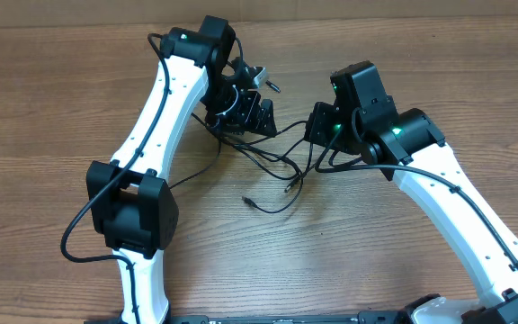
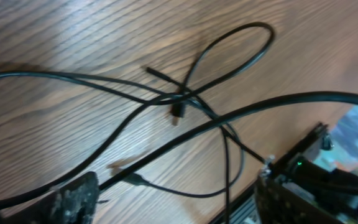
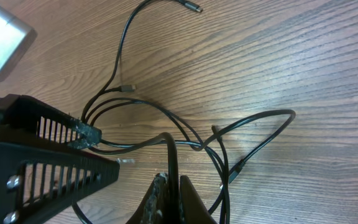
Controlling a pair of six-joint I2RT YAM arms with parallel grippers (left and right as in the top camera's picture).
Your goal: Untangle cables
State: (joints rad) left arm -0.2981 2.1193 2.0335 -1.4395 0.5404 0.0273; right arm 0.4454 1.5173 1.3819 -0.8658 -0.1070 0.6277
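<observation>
Right gripper (image 3: pixel 168 186) pinches cables (image 2: pixel 42 76) on table (image 1: pixel 61 90); left gripper (image 1: pixel 261 117) among them, state unclear.

**Desk** (image 1: pixel 52 117): carries every item listed.

**Cables** (image 1: pixel 275 164): one tangle of crossing loops on the desk's middle, nearer the far edge than the near edge.

**Left gripper** (image 1: pixel 255 115): at the tangle's far left side.

**Right gripper** (image 1: pixel 316 129): at the tangle's far right side, one strand running up between its fingers.

**Plug ends**: one (image 1: pixel 248 201) at the tangle's near side, a second (image 1: pixel 289 189) just right of it.

**Left arm** (image 1: pixel 156 117): reaches in from the near edge, left of centre.

**Right arm** (image 1: pixel 457 193): reaches in from the near right corner.
</observation>
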